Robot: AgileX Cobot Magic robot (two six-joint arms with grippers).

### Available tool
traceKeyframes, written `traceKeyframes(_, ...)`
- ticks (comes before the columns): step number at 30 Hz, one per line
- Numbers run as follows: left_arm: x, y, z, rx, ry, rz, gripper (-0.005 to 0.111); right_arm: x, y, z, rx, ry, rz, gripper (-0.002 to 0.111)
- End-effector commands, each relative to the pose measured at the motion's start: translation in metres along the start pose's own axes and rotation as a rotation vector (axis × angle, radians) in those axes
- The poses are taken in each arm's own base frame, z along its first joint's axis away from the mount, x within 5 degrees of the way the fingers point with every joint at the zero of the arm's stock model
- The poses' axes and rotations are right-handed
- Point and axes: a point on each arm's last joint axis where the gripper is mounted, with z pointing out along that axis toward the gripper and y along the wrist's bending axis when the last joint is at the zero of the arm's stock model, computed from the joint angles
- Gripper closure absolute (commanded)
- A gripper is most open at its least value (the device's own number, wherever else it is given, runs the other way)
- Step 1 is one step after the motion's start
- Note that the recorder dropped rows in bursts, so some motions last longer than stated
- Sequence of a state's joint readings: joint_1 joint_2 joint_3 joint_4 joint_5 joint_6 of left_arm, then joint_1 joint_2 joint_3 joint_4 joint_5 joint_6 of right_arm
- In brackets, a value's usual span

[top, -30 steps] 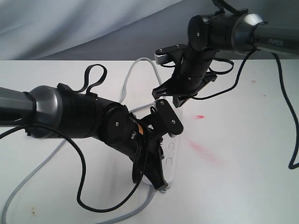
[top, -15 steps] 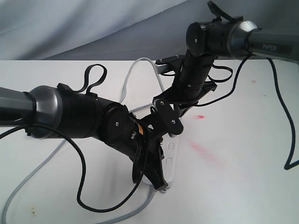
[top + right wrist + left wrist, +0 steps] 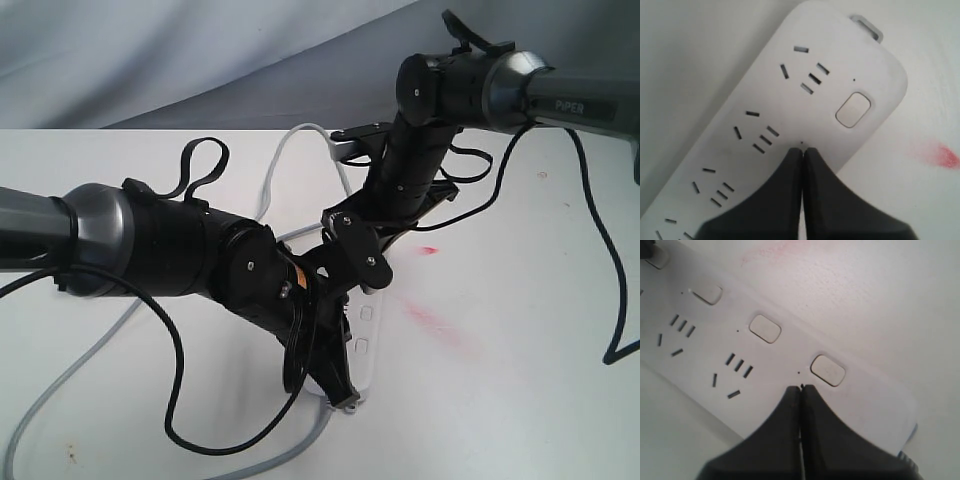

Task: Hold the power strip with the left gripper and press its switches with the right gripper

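The white power strip (image 3: 374, 332) lies on the table, mostly hidden under my left arm. My left gripper (image 3: 345, 397) is shut, its tips resting on the strip's near end (image 3: 865, 405). In the left wrist view the left gripper (image 3: 801, 388) sits just beside one switch (image 3: 827, 370), with three more switches (image 3: 765, 328) further along. My right gripper (image 3: 384, 234) is shut and low over the strip's far end, partly behind the left wrist. In the right wrist view the right gripper (image 3: 802, 149) points at the strip (image 3: 790, 100), a short way from the end switch (image 3: 853, 109).
The grey cord (image 3: 288, 152) loops off the near end and round the table's left side (image 3: 60, 390). Black arm cables (image 3: 175, 380) trail over the white table (image 3: 520, 400). Red stains (image 3: 430, 318) mark the table right of the strip.
The right arm has swung left and down, bringing its shut gripper over the strip's far end behind the left wrist. The left arm has not moved.
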State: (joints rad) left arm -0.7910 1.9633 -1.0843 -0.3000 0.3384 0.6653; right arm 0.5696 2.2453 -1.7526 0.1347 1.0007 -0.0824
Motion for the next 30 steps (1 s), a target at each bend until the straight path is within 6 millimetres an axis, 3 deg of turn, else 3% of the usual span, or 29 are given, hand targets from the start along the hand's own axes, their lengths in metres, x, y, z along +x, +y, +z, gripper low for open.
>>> traceKeyframes(1, 0.008, -0.003, 0.006, 0.028, 0.052, -0.005, 0.107, -0.002, 0.0, -0.001, -0.005, -0.025, -0.002, 0.108)
traceKeyframes(9, 0.008, -0.003, 0.006, 0.028, 0.052, -0.007, 0.107, -0.001, 0.0, 0.002, -0.006, -0.01, -0.001, 0.108)
traceKeyframes(23, 0.008, -0.003, 0.006, 0.028, 0.052, -0.007, 0.107, 0.004, -0.003, 0.03, -0.008, 0.064, 0.004, 0.108)
traceKeyframes(30, 0.008, -0.003, 0.006, 0.028, 0.052, -0.007, 0.107, 0.019, -0.003, 0.046, -0.003, 0.108, 0.007, 0.108)
